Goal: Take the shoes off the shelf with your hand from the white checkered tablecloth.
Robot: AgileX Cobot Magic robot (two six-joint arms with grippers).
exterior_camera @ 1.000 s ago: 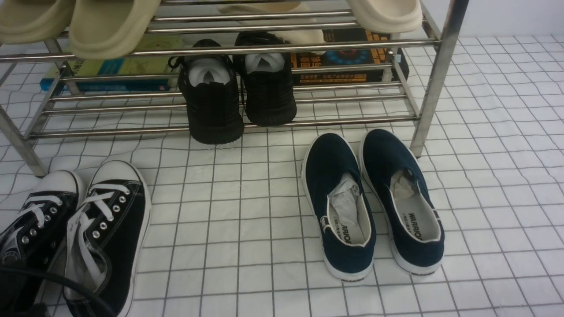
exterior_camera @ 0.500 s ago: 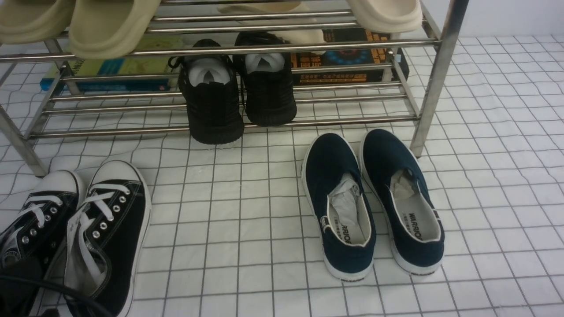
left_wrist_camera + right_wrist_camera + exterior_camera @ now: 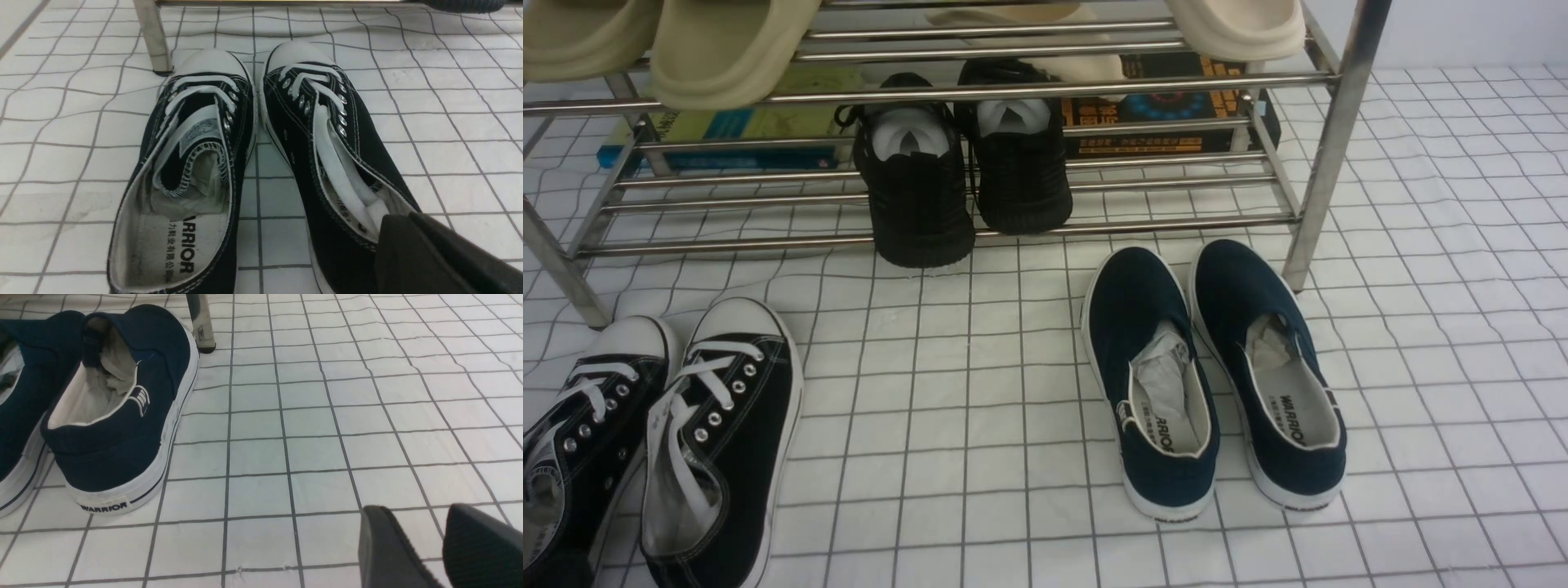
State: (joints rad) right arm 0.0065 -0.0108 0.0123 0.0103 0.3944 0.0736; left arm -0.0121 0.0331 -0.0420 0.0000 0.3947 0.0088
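Note:
The shoes, black canvas sneakers with white laces (image 3: pixel 719 441), lie side by side on the white checkered tablecloth (image 3: pixel 980 408), in front of the left leg of the shelf (image 3: pixel 1045 82). In the left wrist view both shoes (image 3: pixel 196 163) point toward the shelf leg (image 3: pixel 153 36). My left gripper (image 3: pixel 402 218), the hand, sits at the heel of one shoe. Its fingers are pressed together with nothing between them. My right gripper (image 3: pixel 412 522) hovers open over bare cloth, to the right of the navy slip-ons. Neither gripper shows in the front view.
A navy slip-on pair (image 3: pixel 1217 367) lies on the cloth by the shelf's right leg (image 3: pixel 1319 163). Black knit sneakers (image 3: pixel 964 180) stand on the bottom tier. Beige slippers (image 3: pixel 719 49) rest on the tier above. Books (image 3: pixel 1168 106) lie behind the shelf.
The black gripper and its cable at the front view's bottom left have drawn back out of frame. The sneakers have stayed where they were.

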